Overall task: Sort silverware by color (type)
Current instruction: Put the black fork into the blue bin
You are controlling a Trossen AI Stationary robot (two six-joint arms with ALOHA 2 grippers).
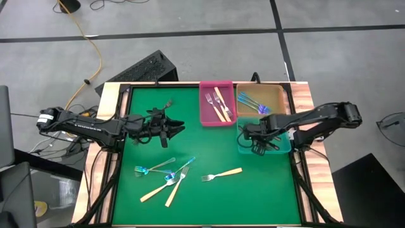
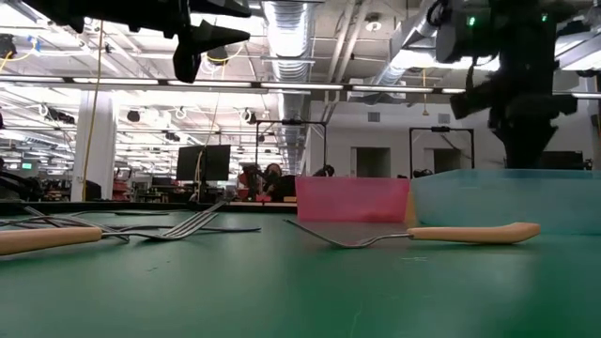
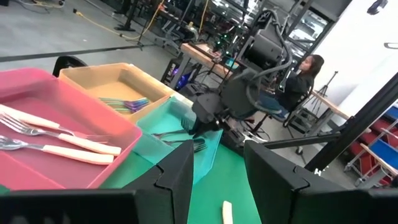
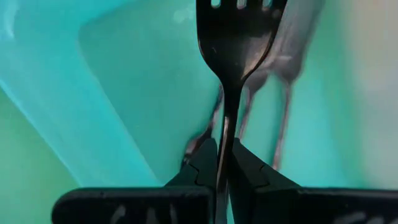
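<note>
Now, step in hand: the right gripper (image 4: 225,163) hangs over the teal bin (image 1: 281,147), its fingers clamped on the handle of a black fork (image 4: 236,43), so I judge this a drop-off of a dark piece.
Next move: likely lower a little, part the fingers and let the fork join the dark forks already in that bin.
Left gripper (image 1: 169,128): above the green desk (image 1: 266,196) near its left side, fingers apart, holding nothing.
Sorted so far: 3 tan-handled forks (image 1: 219,104) in the pink bin (image 1: 205,117); iridescent blue forks (image 1: 251,101) in the tan bin (image 1: 278,95).
Left to sort: a loose cluster (image 1: 166,177) and 1 single tan-handled fork (image 1: 221,174) on the desk; the cluster's count is hard to read.
Materials: slim glossy metal, matte pale handles, translucent plastic bins, felt-like desk cover.
</note>
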